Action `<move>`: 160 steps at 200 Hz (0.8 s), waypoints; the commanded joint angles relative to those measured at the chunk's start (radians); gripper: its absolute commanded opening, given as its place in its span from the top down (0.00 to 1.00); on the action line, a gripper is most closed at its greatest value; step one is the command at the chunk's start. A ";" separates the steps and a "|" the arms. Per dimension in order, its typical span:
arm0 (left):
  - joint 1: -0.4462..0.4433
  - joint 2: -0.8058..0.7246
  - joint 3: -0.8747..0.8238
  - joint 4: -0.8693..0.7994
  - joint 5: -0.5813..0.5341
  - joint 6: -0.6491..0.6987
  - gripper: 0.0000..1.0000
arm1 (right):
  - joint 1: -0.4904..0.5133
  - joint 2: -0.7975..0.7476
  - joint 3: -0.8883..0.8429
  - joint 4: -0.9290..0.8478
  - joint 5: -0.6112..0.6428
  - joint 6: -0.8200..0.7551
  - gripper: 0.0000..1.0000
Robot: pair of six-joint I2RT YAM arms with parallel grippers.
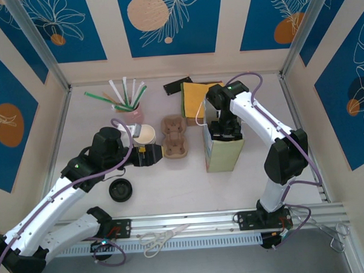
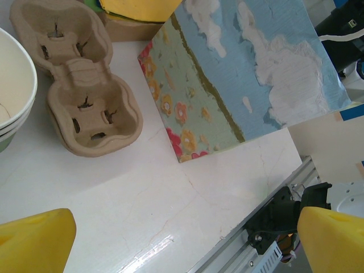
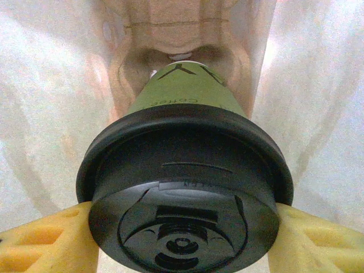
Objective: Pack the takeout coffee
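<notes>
white table [image 1: 178, 180], blue leaf-print walls [image 1: 171, 22], right end effector [image 3: 182, 239] clasping takeout coffee [image 3: 185, 187], left end effector [image 2: 185, 242] wide

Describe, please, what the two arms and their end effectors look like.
The left arm and right arm are built alike: rounded white links between black joint housings, with a purple-grey cable looping along each and a small green light on a joint. The left end effector and right end effector each have a black body and two blocky yellow fingers.
</notes>
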 commanded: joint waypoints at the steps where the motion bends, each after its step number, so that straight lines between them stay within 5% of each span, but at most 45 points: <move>1: -0.005 -0.002 -0.005 0.027 0.020 0.003 0.00 | -0.005 0.010 0.028 -0.011 -0.016 -0.008 0.34; 160: -0.004 0.014 0.007 0.020 0.023 0.016 0.00 | -0.011 0.029 0.036 -0.003 -0.014 -0.018 0.34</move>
